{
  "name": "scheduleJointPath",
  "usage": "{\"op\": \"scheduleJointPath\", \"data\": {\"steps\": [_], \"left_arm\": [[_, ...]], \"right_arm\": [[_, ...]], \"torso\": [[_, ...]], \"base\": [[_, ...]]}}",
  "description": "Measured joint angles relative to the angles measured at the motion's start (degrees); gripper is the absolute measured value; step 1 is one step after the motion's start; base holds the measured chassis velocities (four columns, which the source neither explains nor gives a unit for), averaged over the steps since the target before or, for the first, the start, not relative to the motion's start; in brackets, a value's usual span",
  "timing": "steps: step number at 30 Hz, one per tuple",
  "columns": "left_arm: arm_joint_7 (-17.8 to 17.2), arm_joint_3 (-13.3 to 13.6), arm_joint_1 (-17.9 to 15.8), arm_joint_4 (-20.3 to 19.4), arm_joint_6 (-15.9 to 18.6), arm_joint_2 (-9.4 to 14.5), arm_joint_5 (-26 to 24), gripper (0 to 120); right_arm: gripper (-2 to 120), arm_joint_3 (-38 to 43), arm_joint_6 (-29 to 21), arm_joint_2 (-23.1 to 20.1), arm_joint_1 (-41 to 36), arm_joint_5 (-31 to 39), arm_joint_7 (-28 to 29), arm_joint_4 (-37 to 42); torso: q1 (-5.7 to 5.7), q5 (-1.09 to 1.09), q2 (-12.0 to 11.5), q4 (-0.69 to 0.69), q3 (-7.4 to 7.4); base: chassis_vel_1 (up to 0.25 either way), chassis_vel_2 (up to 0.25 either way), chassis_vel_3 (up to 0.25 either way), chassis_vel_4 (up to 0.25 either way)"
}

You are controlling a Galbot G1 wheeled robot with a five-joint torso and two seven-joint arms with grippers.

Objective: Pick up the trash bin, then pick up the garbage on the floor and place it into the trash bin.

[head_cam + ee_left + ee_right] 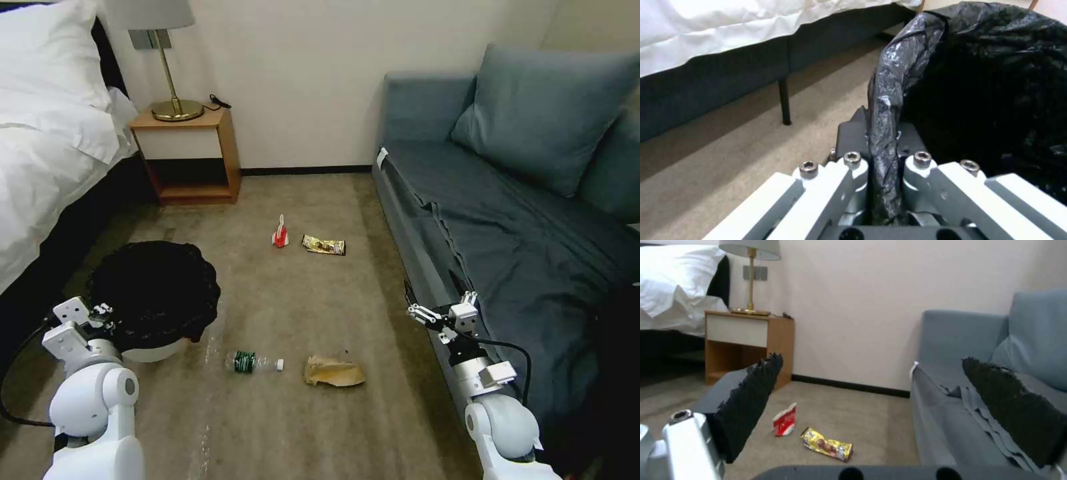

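Black liner plastic sits pinched in the left claw (882, 140), which grips the rim of the small round white trash bin (157, 297) beside the bed (47, 153). The right claw (440, 313) hangs spread open by the blue sofa (507, 220). On the beige carpet (287, 413) lie a clear green-labelled bottle (253, 363), crumpled brown paper bag (333, 372), gold snack wrapper (324, 245) and red-and-white packet (281, 233).

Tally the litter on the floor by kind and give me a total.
Clear bottle: 1
Brown paper bag: 1
Gold snack wrapper: 1
Red-and-white packet: 1
Total: 4 pieces, all on the carpet, none in the trash bin.
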Motion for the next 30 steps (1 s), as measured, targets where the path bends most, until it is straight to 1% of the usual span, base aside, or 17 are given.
{"op": "scheduleJointPath", "data": {"steps": [15,18,20,24,26,27,29,30], "left_arm": [[0.11,-0.2,-0.39,0.8,-0.2,-0.02,-0.11,4],[0.12,-0.67,-0.55,1.28,-0.23,-0.1,-0.31,4],[0.06,-1.25,-0.38,1.72,-0.34,-0.21,-0.52,4],[-0.04,-2.02,-0.33,2.04,-0.39,-0.25,-0.57,4],[-0.09,-2.84,-0.33,2.21,-0.39,-0.26,-0.58,4],[-0.09,-2.84,-0.33,2.21,-0.39,-0.26,-0.58,4],[-0.1,-3.42,-0.23,2.29,-0.33,-0.27,-0.54,4],[-0.1,-3.42,-0.23,2.29,-0.33,-0.27,-0.54,4]], "right_arm": [[100,-1.15,1.14,-0.37,1.07,-1.19,-0.11,-1.4],[100,-3.06,2.38,-0.95,2.87,-1.38,0.21,-3.16],[100,-5.43,3.11,-1.74,5.48,-1.9,0.47,-5.32],[100,-7.53,3.11,-2.45,8.15,-2.18,0.65,-7.41],[100,-10.24,3.15,-3.5,11.72,-2.36,0.67,-10.36],[100,-10.24,3.15,-3.5,11.72,-2.36,0.67,-10.36],[100,-13.54,2.58,-5.17,14.96,-2.75,-0.14,-13.24],[100,-13.54,2.58,-5.17,14.96,-2.75,-0.14,-13.24]], "torso": [[0.0,0.0,0.0,0.0,0.0],[0.0,0.0,0.0,-0.02,0.0],[0.0,0.0,0.0,0.0,0.0],[0.0,0.0,0.0,0.0,0.0],[0.0,0.0,0.0,0.01,0.0],[0.0,0.0,0.0,0.01,0.0],[0.0,-0.01,0.0,0.0,0.0],[0.0,-0.01,0.0,0.0,0.0]], "base": [[-0.087,0.092,0.091,-0.091],[-0.019,0.018,0.014,-0.015],[0.0,0.0,0.0,0.0],[0.0,0.0,0.0,0.0],[0.0,0.0,0.0,0.0],[0.0,0.0,0.0,0.0],[0.0,0.0,0.0,0.0],[0.0,0.0,0.0,0.0]]}}
